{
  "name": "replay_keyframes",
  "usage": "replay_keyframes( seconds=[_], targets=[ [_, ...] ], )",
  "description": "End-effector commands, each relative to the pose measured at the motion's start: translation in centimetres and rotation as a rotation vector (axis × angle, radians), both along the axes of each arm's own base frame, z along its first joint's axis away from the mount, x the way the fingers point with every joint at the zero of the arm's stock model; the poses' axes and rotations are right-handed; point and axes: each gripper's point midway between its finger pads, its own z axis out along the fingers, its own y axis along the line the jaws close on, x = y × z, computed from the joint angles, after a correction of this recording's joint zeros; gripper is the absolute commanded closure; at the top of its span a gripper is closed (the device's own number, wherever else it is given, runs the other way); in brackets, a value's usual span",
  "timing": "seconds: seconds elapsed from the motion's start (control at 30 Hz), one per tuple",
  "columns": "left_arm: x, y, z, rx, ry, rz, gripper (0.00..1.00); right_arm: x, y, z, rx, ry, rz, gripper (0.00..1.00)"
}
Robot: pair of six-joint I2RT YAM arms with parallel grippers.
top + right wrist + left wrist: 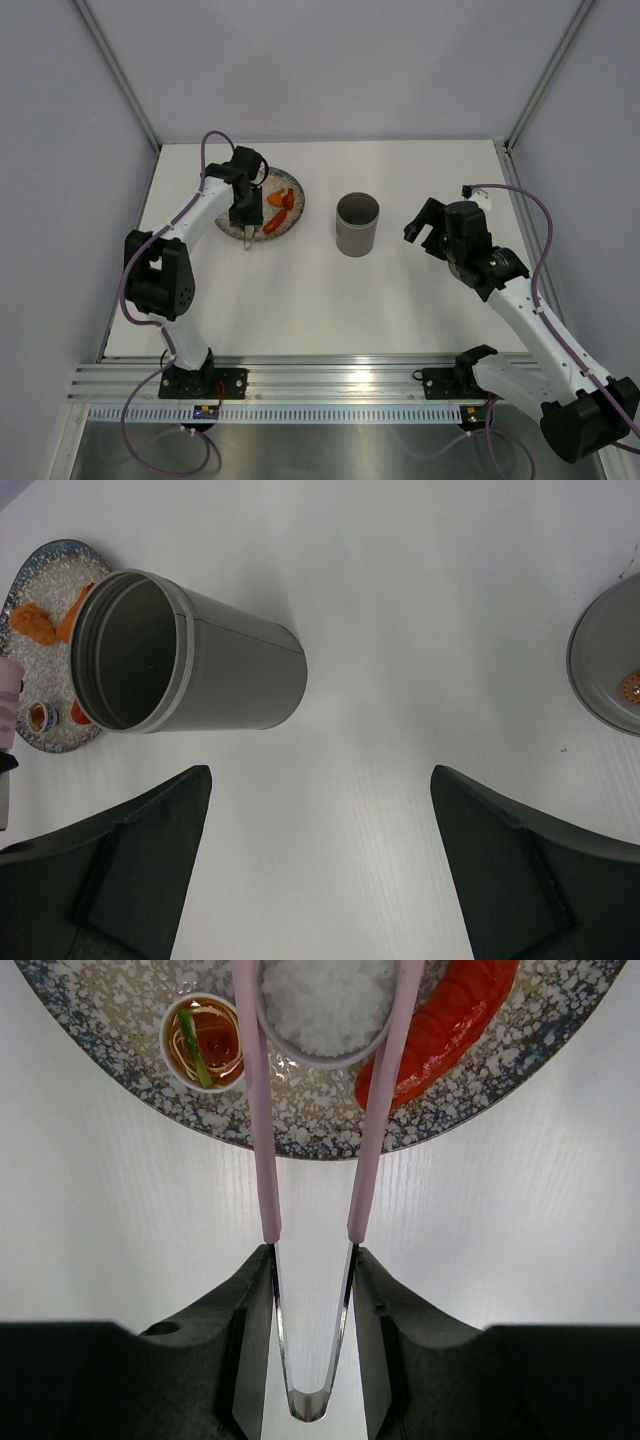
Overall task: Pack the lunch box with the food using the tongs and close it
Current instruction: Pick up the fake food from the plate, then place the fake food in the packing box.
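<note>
Closest up is the left gripper (312, 1260), clamped on the tongs (258, 1110) down at their shiny metal hinge end. One finger presses on each arm, so the jaws are partly closed around them. The two pink arms run out over the near rim of the speckled plate (120, 1070) and pass either side of a little rice bowl (322, 1005). Their tips are cut off by the frame edge, so can't tell if they're touching anything.

Also on the plate is a tiny cup (203, 1042) of something brown with a green bit, just left of the rice. The food (440, 1030) is there too: a long red sausage-looking piece right of the rice, plus a couple of orange chunks further back.

That plate sits toward the far left corner of the counter (300, 300). The lunch box (357, 224) stands upright around the middle of the far half, to the right of the plate and not touching it, with its top open.

The right gripper (320, 780) hangs on the lunch box's right side, pointed toward it, jaws spread wide with nothing between them.

Off by the right side there's a round grey disc (610, 670) lying flat, well apart from the lunch box. It only shows in the right wrist view, half cut off.
</note>
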Motion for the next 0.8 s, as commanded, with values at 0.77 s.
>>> replay_keyframes(
  seconds=[0.77],
  targets=[
    [-5.8, -16.8, 14.1, -0.205, -0.191, -0.476, 1.0, -0.8, -2.4, 2.7, -0.07, -0.07, -0.067, 0.0]
  ],
)
